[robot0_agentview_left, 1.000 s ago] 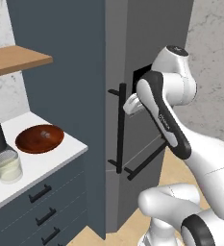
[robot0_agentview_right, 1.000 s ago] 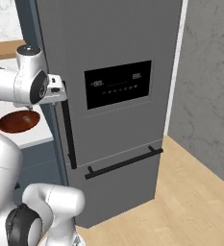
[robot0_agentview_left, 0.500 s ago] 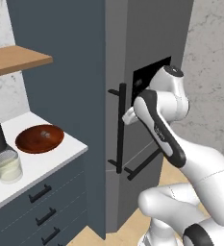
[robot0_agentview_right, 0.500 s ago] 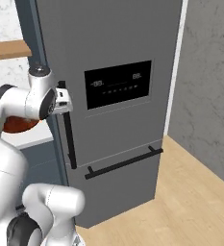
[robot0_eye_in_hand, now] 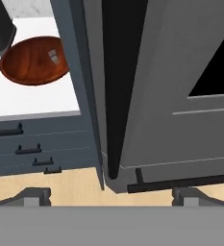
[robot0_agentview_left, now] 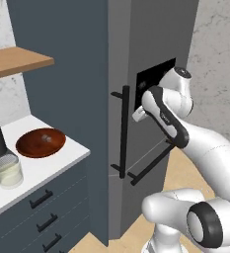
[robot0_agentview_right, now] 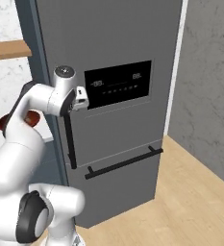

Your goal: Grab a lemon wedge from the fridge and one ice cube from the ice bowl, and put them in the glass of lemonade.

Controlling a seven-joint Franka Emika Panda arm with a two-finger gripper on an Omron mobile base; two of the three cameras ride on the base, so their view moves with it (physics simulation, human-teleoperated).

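**Fridge door shut, handle the place to grip**

Left base view: fridge (robot0_agentview_left: 151,44) stood closed; gripper (robot0_agentview_left: 139,114) hovered beside its stiff vertical handle (robot0_agentview_left: 124,129).

Right base view: jaws spread wide.

Hand view: ice bowl (robot0_eye_in_hand: 34,60) sat far left.

The left base view looks forward from behind the arm's left, taking in the fridge (robot0_agentview_left: 151,59) at centre and the ice bowl (robot0_agentview_left: 40,143) at lower left. The right base view faces the fridge door squarely. The hand view sits close to the vertical handle (robot0_eye_in_hand: 117,86), apparently looking downward along it.
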